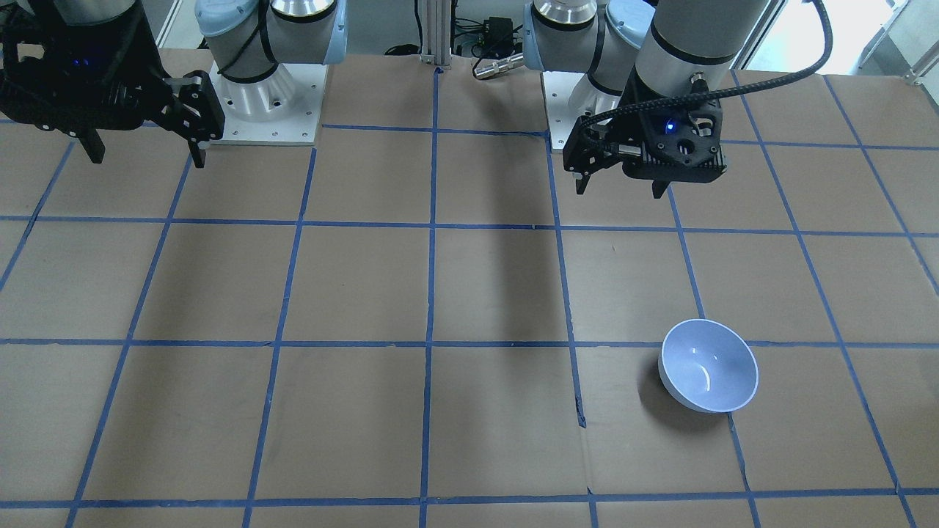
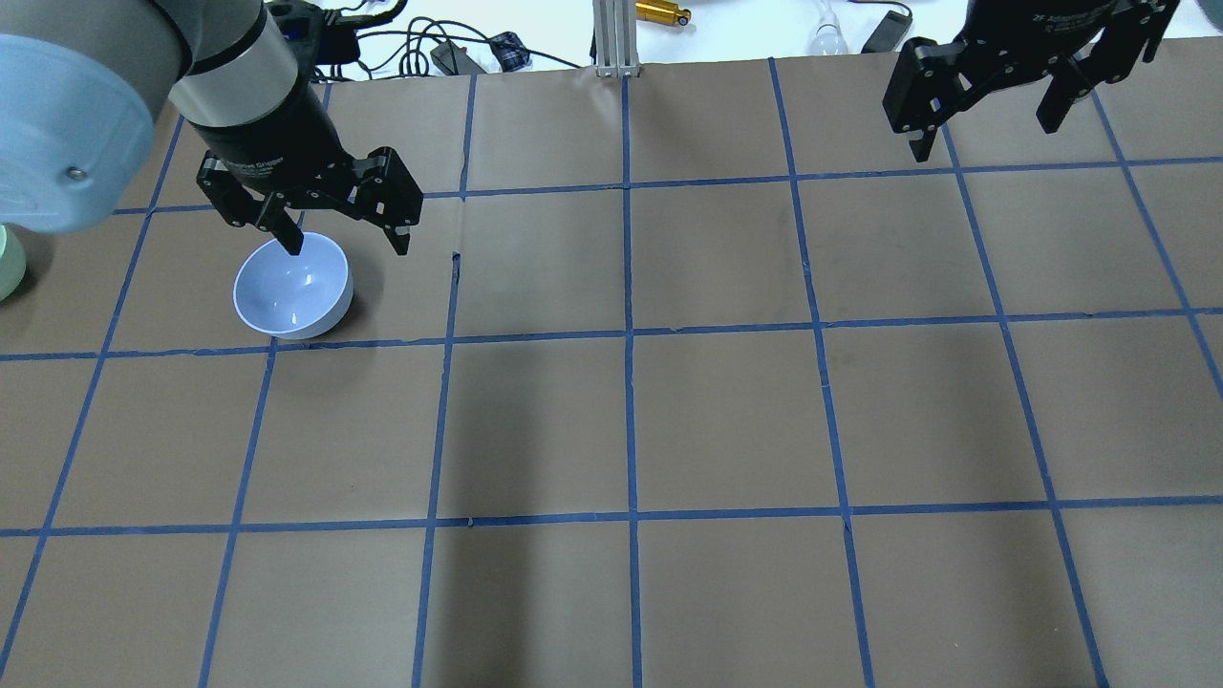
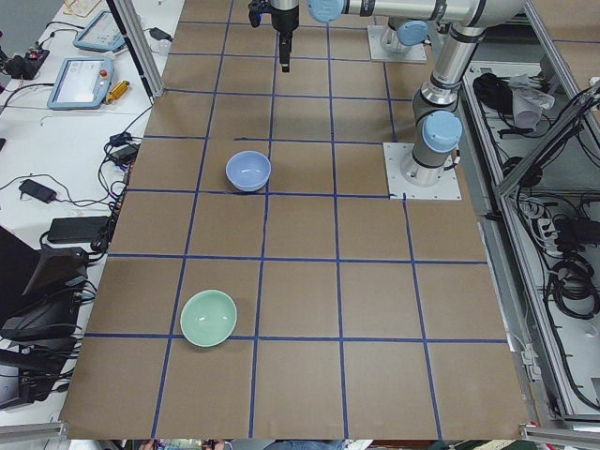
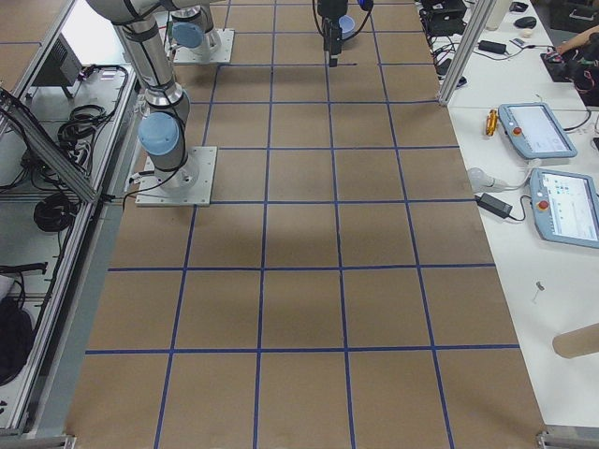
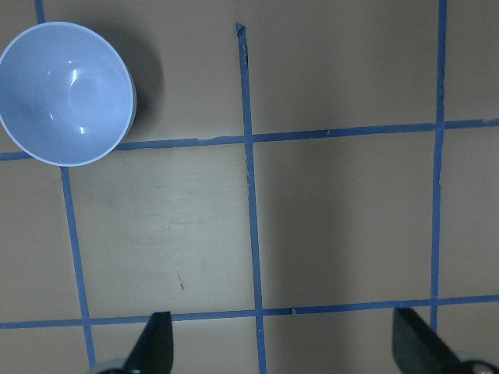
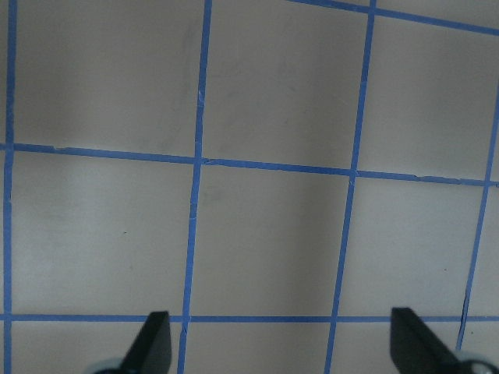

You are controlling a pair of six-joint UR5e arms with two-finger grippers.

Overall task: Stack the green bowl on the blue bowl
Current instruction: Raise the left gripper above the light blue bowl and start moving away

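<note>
The blue bowl (image 2: 293, 287) stands upright and empty on the brown table; it also shows in the front view (image 1: 709, 374), the left side view (image 3: 248, 171) and the left wrist view (image 5: 66, 93). The green bowl (image 3: 208, 318) stands upright about two grid squares from it, toward the table's left end; overhead shows only a sliver of it (image 2: 8, 268) at the left edge. My left gripper (image 2: 344, 244) hangs open and empty high above the table, well away from the blue bowl. My right gripper (image 2: 984, 134) is open and empty, far off on the right side.
The table is brown board with a blue tape grid (image 2: 629, 334). Both arm bases (image 1: 257, 103) are bolted at the robot's edge. Cables, tablets and tools (image 3: 80, 80) lie on the bench past the far edge.
</note>
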